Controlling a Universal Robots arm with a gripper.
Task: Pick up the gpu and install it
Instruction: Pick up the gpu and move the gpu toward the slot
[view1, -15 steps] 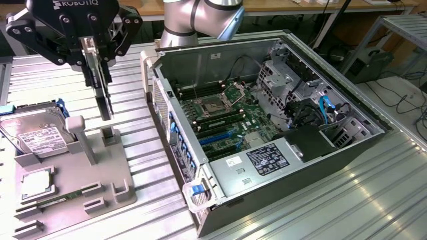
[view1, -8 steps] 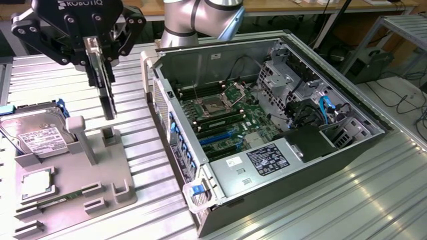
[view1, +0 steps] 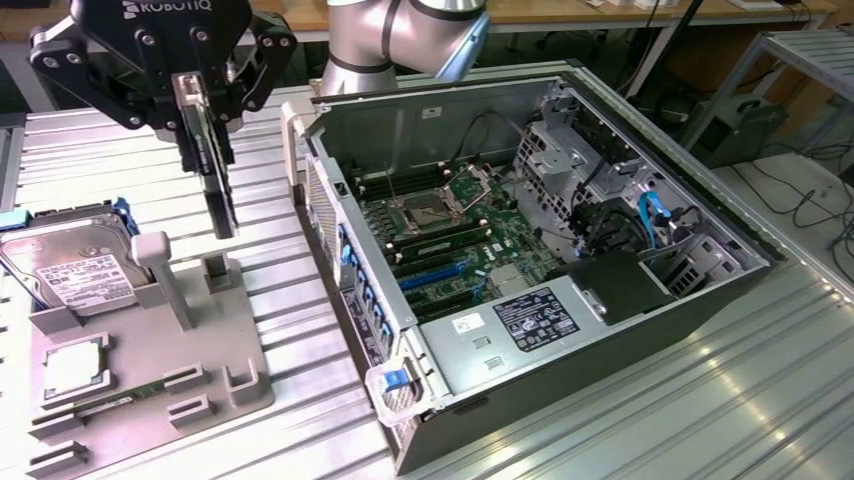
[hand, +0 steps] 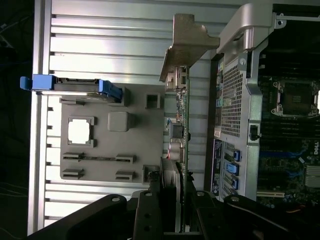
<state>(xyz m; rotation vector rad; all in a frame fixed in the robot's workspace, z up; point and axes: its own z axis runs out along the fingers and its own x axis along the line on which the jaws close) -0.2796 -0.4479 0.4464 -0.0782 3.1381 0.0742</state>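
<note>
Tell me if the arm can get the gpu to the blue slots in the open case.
Probably yes: the pincer holds the gpu above the grey holder, the case is open-topped, and nothing covers the blue slots.

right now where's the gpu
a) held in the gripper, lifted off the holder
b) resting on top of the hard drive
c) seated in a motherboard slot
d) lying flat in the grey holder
A: the gripper is shut on the gpu, which hangs on edge in the air, clear of the grey holder and outside the open computer case.
</note>
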